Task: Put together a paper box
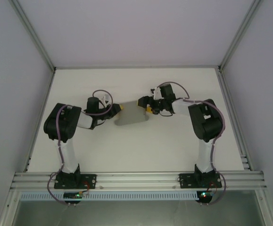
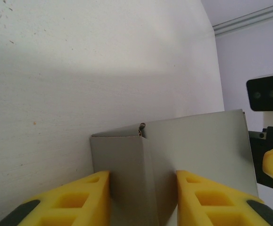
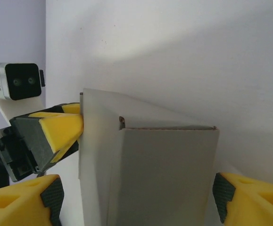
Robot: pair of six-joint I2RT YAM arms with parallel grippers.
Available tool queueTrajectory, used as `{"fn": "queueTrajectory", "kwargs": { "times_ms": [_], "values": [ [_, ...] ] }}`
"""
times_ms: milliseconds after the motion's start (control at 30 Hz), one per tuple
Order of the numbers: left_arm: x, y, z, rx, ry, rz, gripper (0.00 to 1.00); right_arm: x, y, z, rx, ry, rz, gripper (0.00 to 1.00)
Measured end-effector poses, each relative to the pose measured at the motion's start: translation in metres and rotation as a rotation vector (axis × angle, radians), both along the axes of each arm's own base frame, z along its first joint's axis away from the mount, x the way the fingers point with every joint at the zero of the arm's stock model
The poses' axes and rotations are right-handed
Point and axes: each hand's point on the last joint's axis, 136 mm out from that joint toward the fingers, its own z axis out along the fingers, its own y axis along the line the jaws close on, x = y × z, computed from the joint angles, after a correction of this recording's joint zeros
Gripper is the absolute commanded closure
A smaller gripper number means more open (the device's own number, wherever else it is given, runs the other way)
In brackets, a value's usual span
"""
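So the paper box (image 1: 132,117) was around the middle of the table (image 1: 174,150), stretched between my two grippers. It was only half folded: a panel bent along a crease at each end, the rest still a flat grey sheet.

My left gripper (image 2: 142,178) had the left end. The fingers were partway closed with the folded corner wedged between them, and both yellow fingers (image 2: 79,200) looked pressed against the cardboard, so I'd call that a proper hold.

My right gripper (image 3: 136,183) was at the other end, spread wide with one finger on each side of the box. The dark pad (image 3: 222,195) on one side sat right at the box's edge, touching or near enough. On the other side a sliver of table showed between finger and cardboard, so no clamp there.

In the right wrist view, my left gripper's tips bracketed the sheet's far edge. I couldn't tell whether the box was resting on the table or held just off it.
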Motion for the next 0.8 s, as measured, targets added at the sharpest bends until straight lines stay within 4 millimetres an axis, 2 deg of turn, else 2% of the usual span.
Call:
{"fn": "queueTrajectory", "kwargs": {
  "times_ms": [200,300,500,567,633,667,700,800],
  "values": [
    [0.001,0.001,0.001,-0.006,-0.001,-0.005,0.65,0.001,0.009,0.004,0.069,0.031,0.014,0.48],
    [0.003,0.001,0.003,-0.009,-0.001,-0.006,0.63,0.003,0.011,0.008,0.096,0.038,0.011,0.57],
    [0.005,0.0,0.007,0.003,-0.001,-0.017,0.49,0.004,0.011,0.013,0.104,0.032,0.005,0.62],
    [0.005,-0.002,0.012,0.016,-0.006,-0.027,0.37,0.003,0.009,0.02,0.095,0.01,0.008,0.64],
    [0.007,-0.005,0.024,0.032,-0.029,-0.04,0.19,0.0,0.006,0.032,0.084,-0.018,0.011,0.64],
    [0.01,-0.007,0.034,0.048,-0.057,-0.047,0.06,-0.002,0.004,0.042,0.078,-0.038,0.011,0.64],
    [0.012,-0.008,0.046,0.064,-0.089,-0.049,0.0,-0.003,0.001,0.05,0.072,-0.058,0.008,0.64],
    [0.019,-0.017,0.092,0.152,-0.228,-0.051,0.0,-0.005,-0.015,0.077,0.025,-0.125,-0.033,0.63]
  ]
}}
